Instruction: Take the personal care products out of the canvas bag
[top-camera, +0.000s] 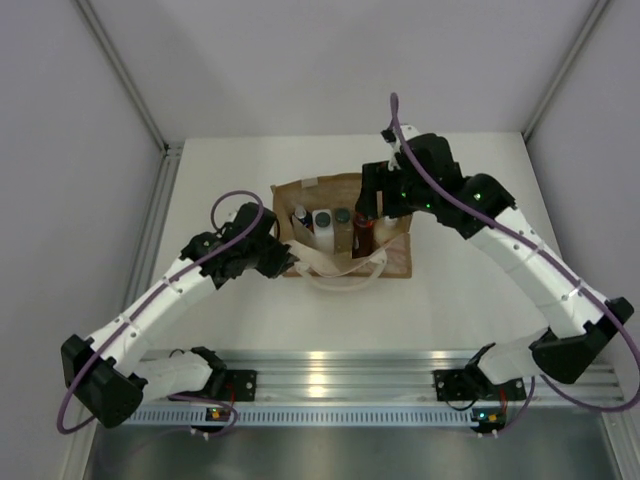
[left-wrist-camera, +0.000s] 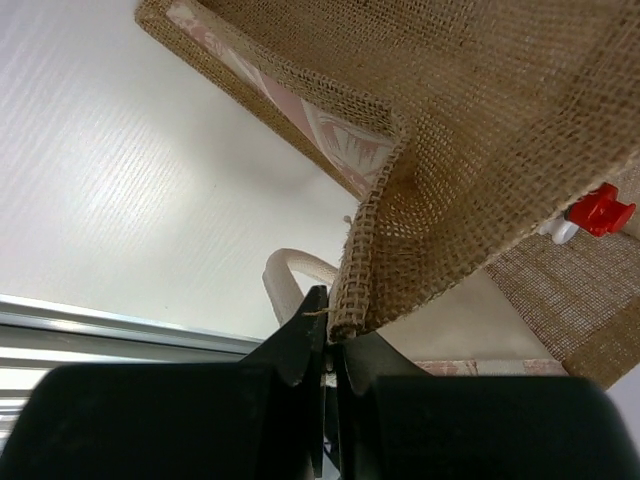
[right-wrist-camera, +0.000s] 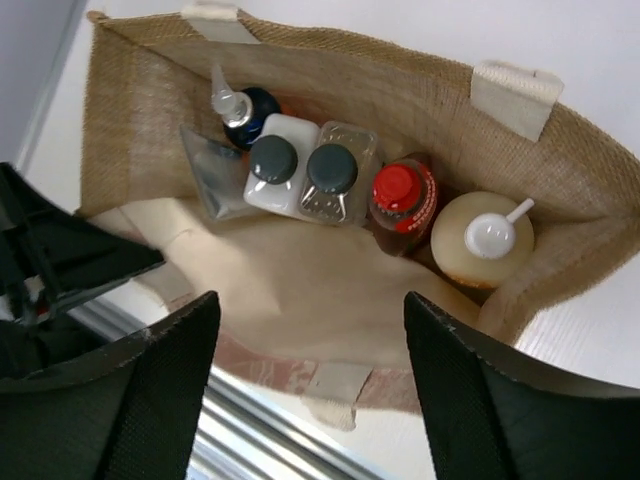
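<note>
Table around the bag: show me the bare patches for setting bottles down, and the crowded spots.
Bare table lies between the bag and the back wall. Another bare strip runs between the bag and the metal rail. Crowded: the left fingers pinch the bag's left edge, and the right fingers hang open over the bottles packed inside.
</note>
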